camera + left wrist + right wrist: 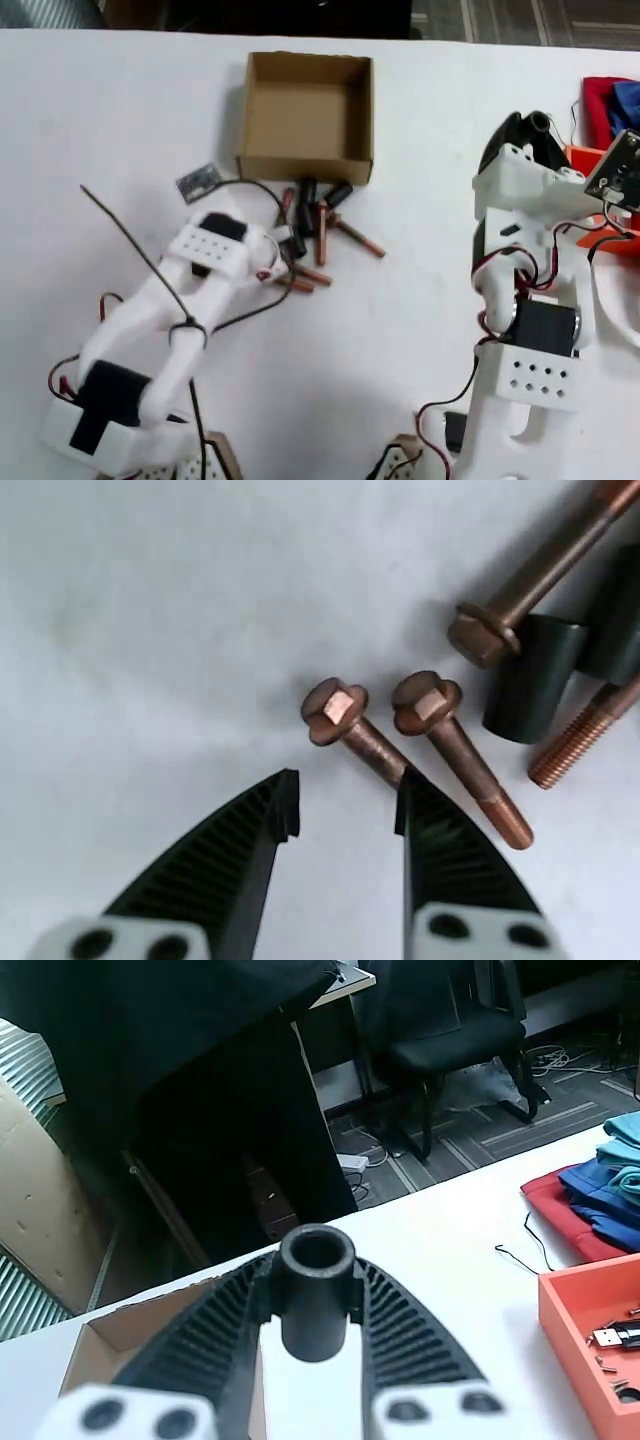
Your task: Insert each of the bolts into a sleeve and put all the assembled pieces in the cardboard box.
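Observation:
Several copper bolts (pixel 322 232) and black sleeves (pixel 307 192) lie in a heap just in front of the cardboard box (pixel 310 115). My left gripper (pixel 289 252) hovers at the near side of that heap. Its jaws are open over the table (pixel 345 805), with one bolt (pixel 345 725) running under one finger (pixel 435 830) and a second bolt (pixel 450 745) beside it. A sleeve (pixel 530 678) and more bolts lie further on. My right gripper (pixel 315 1265) is raised at the far right (pixel 535 130) and shut on a black sleeve (pixel 316 1305), its bore pointing up.
An orange tray (pixel 585 1310) with small parts stands at the right table edge, with folded red and blue cloths (pixel 590 1185) behind it. A small dark card (pixel 198 180) lies left of the box. Cables trail over the left arm. White table (pixel 400 330) lies between the arms.

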Controlling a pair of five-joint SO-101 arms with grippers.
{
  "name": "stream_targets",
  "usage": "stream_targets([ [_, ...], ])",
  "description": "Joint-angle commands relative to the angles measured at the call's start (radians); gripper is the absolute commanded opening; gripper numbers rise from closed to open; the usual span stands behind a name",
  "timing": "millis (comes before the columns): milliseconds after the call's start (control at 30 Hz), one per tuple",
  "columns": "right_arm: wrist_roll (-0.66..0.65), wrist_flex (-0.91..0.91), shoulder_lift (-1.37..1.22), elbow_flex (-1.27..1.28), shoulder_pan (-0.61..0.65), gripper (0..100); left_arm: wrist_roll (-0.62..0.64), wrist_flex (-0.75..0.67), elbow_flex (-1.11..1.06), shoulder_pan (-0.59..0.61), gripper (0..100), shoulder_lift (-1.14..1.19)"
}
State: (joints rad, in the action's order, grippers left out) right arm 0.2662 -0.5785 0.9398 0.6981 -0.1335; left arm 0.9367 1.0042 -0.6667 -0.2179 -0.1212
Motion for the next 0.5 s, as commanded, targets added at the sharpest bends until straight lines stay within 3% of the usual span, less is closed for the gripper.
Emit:
stream_targets([
  [0, 0.005, 0.024, 0.001, -0.051, -0.007, 2.0, 0.009, -0.058, -0.008, -0.008, 18, -0.005],
  [467, 0.006, 0.024, 0.002, -0.051, -0.007, 2.0, 0.009, -0.212, -0.139, -0.02, 18, -0.003],
])
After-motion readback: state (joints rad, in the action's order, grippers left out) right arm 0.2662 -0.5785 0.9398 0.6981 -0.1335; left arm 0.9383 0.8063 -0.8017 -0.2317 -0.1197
